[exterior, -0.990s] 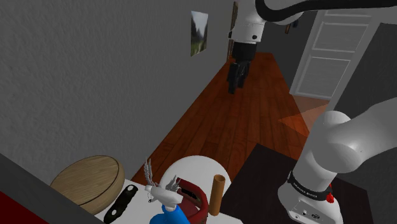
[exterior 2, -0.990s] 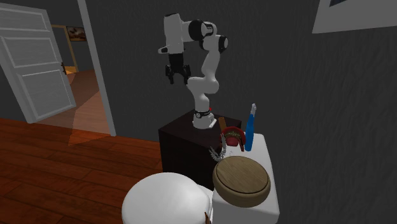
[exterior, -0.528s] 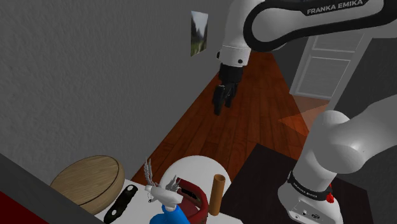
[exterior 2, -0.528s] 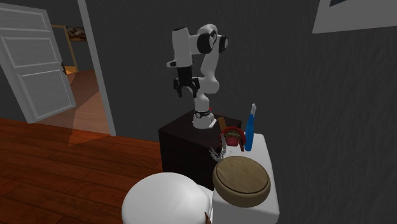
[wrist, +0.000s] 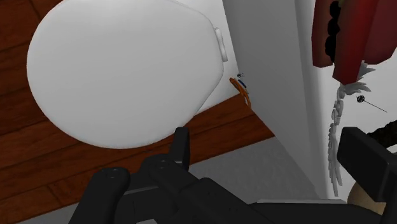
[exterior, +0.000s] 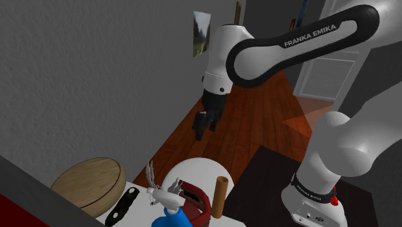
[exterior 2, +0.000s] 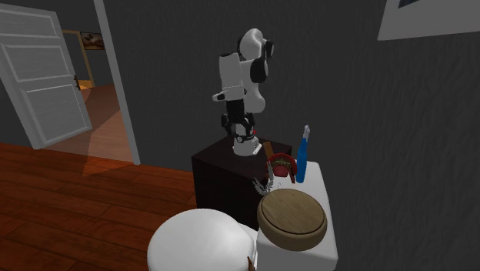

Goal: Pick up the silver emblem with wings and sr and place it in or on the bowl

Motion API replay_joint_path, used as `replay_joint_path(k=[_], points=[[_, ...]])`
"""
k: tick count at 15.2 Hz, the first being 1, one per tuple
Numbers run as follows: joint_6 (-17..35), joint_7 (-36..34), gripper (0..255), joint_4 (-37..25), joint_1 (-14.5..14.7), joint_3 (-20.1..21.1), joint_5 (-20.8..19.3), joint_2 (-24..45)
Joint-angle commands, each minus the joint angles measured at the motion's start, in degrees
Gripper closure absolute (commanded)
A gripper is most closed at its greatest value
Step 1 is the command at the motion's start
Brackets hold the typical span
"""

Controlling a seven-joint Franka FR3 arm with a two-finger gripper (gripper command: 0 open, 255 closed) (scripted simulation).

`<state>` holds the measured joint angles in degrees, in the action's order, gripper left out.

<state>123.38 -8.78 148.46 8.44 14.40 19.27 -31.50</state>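
The silver winged emblem (exterior: 158, 185) stands upright on the white table (exterior 2: 323, 235), between the wooden bowl (exterior: 90, 182) and a red helmet-like thing (exterior: 193, 200). In the second exterior view the emblem (exterior 2: 264, 185) sits just behind the bowl (exterior 2: 292, 218). My gripper (exterior: 203, 126) hangs open in the air, well above and beyond the table, with nothing between its fingers. From the second exterior view the gripper (exterior 2: 231, 123) is in front of the arm's base. In the wrist view the emblem's feathered wing (wrist: 333, 133) lies by one finger (wrist: 366, 159).
A blue bottle (exterior: 172, 217), a brown cylinder (exterior: 219, 195) and a black object (exterior: 125, 203) share the table. A large white dome (exterior: 193, 171) stands on the wooden floor beside it. The dark stand (exterior: 270, 187) is at the right, a white door (exterior: 335, 58) behind.
The arm has swung down and toward the table: the gripper has moved lower and leftward in the shoulder view, still open. Nothing on the table has moved.
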Motion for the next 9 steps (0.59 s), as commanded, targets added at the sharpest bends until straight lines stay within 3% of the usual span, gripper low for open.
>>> replay_joint_path(k=[1,9], points=[[4.1,-1.4,0,0.2,1.0,1.9,1.7,2.7],[20.8,-6.8,0,-2.9,3.4,9.0,4.8,18.0]])
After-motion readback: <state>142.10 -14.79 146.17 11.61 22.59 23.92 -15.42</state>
